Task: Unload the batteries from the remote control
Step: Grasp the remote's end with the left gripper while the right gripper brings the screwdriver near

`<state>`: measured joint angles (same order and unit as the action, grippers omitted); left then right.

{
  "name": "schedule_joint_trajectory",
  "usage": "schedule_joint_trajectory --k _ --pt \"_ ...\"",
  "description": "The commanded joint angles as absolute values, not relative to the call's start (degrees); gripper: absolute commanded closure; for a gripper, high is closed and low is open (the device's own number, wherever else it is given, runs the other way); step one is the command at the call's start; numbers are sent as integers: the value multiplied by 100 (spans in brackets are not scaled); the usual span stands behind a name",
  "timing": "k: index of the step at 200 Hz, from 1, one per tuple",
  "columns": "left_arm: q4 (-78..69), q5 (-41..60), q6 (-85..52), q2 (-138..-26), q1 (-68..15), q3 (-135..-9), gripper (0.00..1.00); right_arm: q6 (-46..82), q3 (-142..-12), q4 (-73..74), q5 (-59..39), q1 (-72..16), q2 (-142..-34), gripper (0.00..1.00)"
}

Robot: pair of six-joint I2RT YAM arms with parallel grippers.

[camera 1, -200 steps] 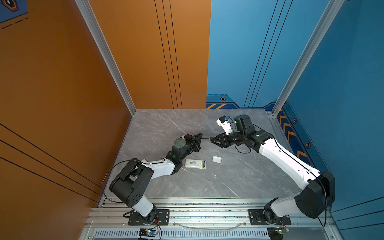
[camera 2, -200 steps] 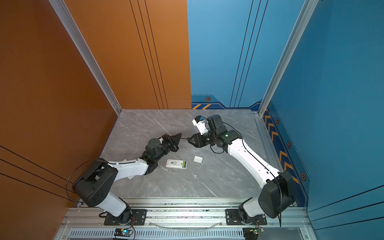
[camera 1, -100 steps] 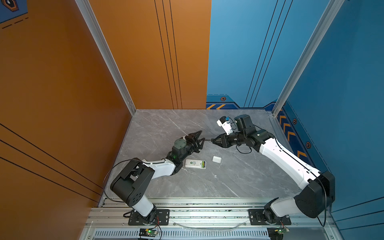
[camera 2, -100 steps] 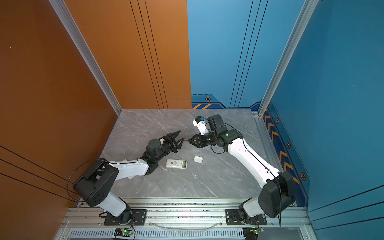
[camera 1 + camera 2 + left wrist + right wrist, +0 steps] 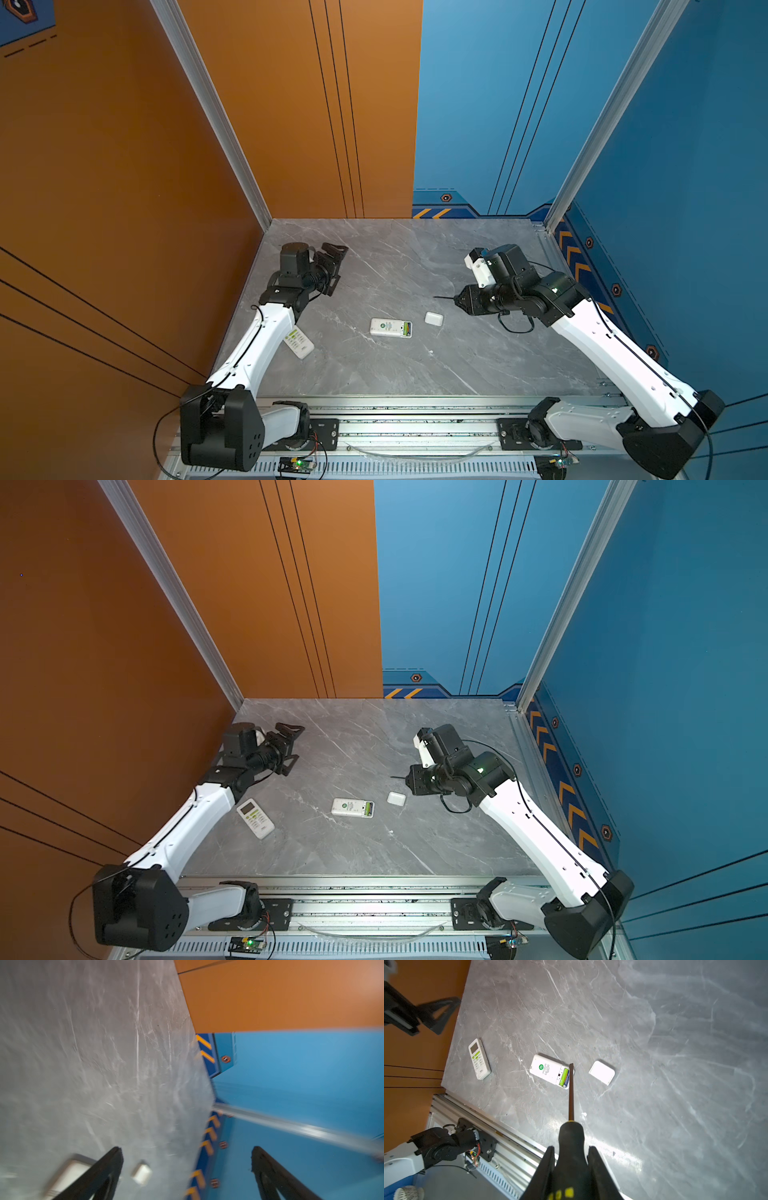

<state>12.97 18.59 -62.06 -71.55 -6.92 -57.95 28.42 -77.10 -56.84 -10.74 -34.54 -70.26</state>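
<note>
Left jaws released, spread wide near the orange wall. Right jaws clenched on screwdriver (image 5: 571, 1095) handle. Batteries (image 5: 564, 1077) sit in the open bay of remote (image 5: 546, 1069), mid-desk (image 5: 675, 1043); lid (image 5: 601, 1072) lies near it.

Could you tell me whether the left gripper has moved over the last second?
Yes. The left gripper has pulled back leftward, away from the open remote toward the orange wall, and its jaws now stand open.
</note>
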Motion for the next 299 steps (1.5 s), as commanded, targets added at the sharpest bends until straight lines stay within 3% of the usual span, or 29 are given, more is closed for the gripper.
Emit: schedule_joint_trajectory --k 1,32,51,79,179,231,280,299 --pt "3617 1385 -1534 -7414 -1564 -6304 1 3791 -7705 -6410 -856 -3521 -7018 100" --pt "3735 742 1870 -7346 -2862 -5702 2 4109 -7628 -6459 -1156 -3489 -7036 100" --pt "3732 791 2970 -7344 -2999 -5392 3 4050 -7586 -6443 -1317 -3485 -6996 100" --pt "3740 1028 3702 -7633 -2909 -5293 3 4061 -7455 -6333 -1494 -3668 -6940 100" --pt "2395 585 4523 -9155 -2803 -5286 1 5218 -7023 -5748 -374 -5041 -6890 100" --pt "1846 719 4592 -9434 -2818 -5041 13 5488 -7026 -5652 -90 -5324 -6951 100" --pt "1806 712 4503 -9391 -2987 -4975 46 5555 -7048 -5640 -97 -5458 -7219 100" --pt "1802 670 4451 -9278 -3160 -4863 54 5555 -7077 -5595 -127 -5483 -7391 100"
